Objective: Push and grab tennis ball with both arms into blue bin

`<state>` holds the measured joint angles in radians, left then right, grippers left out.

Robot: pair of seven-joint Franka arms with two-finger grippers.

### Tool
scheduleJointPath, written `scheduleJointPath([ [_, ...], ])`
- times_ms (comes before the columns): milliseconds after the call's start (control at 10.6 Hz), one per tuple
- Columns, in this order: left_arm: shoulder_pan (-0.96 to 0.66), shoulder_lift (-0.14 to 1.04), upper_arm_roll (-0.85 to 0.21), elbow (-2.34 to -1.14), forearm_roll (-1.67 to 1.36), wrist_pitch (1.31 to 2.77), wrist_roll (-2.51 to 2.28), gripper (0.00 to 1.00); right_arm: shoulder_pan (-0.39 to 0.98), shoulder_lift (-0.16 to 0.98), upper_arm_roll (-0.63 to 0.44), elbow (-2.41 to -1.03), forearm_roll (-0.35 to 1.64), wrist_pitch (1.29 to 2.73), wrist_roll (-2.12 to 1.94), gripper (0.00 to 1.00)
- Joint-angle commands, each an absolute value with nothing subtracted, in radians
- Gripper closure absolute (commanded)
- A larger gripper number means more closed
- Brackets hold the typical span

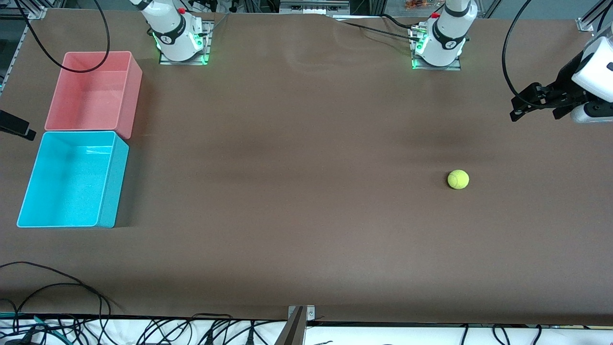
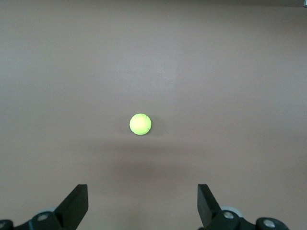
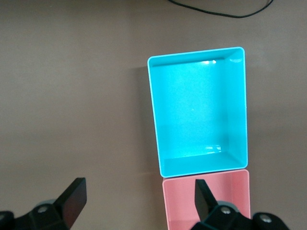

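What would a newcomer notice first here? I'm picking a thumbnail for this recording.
The tennis ball, alone on the brown table toward the left arm's end. Then the blue bin and the pink bin, side by side at the right arm's end, the blue nearer the front camera. The left gripper hangs open above the table.

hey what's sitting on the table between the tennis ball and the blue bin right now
Nothing: the front view shows only bare brown table between the tennis ball and the blue bin. The pink bin sits beside the blue one, farther from the camera.
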<state>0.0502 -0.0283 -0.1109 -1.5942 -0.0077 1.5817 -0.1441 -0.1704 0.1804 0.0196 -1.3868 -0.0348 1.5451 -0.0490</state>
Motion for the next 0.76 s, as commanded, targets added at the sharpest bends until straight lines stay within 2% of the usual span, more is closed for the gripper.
scheduleJointPath([
  [0,0.046,-0.014,-0.118,-1.559,0.006,1.557,-0.147,0.0,-0.184,0.202,0.017,-1.37,-0.015,1.543,-0.048,0.0],
  [663,0.046,-0.014,-0.118,-1.559,0.005,1.557,-0.147,0.0,-0.183,0.201,0.02,-1.368,-0.018,1.542,-0.048,0.0],
])
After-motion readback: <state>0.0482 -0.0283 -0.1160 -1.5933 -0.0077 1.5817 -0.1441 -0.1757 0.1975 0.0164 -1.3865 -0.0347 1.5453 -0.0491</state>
